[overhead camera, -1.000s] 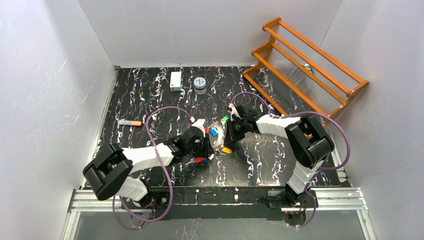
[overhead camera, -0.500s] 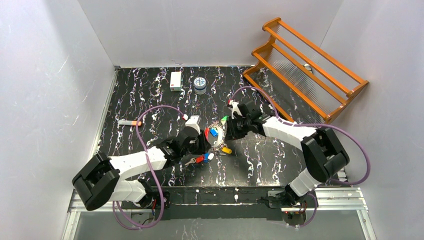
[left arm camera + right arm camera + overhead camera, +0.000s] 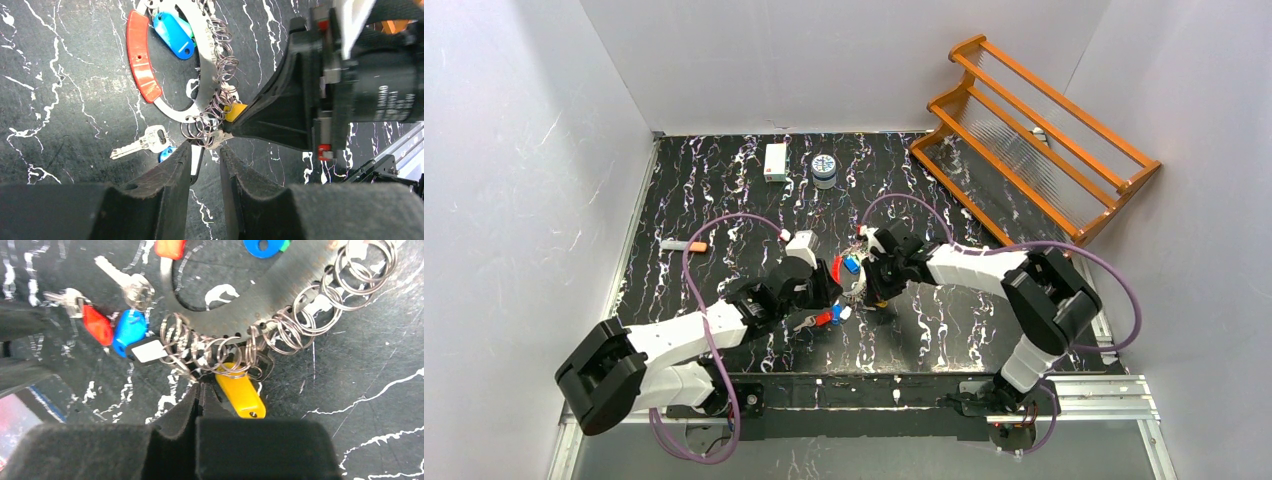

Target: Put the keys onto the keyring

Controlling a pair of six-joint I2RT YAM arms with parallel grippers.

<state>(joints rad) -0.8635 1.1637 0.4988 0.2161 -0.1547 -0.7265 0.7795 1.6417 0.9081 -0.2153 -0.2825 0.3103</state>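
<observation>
**Both arms crowd the keyring (image 3: 856, 283)**

Nearest me, loose keys (image 3: 145, 144) lie on the black veined table (image 3: 724, 190), one bare silver, others capped red and blue. Just past them the left gripper (image 3: 205, 147) faces the crescent keyring, its jaws a narrow slot apart. Opposite, the right gripper (image 3: 200, 387) is clenched tight against the small rings beside a yellow tag (image 3: 240, 392); whether it nips one, I can't tell. Farther back sit a marker (image 3: 686, 245), white box (image 3: 775, 160), tin (image 3: 824, 170) and wooden rack (image 3: 972, 46).

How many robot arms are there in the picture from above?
2. The left white-and-black robot arm reaches in from the lower left; the right white-and-black robot arm comes from the right. Both meet over the silver metal keyring mid-table. None looks hidden.
</observation>
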